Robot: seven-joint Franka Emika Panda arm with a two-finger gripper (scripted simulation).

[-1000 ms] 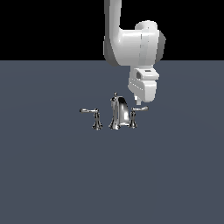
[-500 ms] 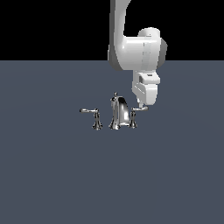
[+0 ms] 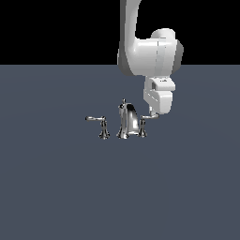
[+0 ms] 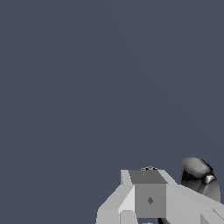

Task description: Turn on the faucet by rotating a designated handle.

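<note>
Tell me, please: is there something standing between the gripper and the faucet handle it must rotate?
Nothing visible stands between them. In the exterior view the gripper is already at the outer tip of the handle, the lever close beside the spout. Whether it touches the lever cannot be told.

no readable text, labels, brands, numbers or signs in either view, none on the white arm, none on the chrome faucet [image 3: 124,121], none on the grey surface

Glossy chrome faucet [image 3: 125,121] on a matt, smooth grey floor [image 3: 56,187].
</note>
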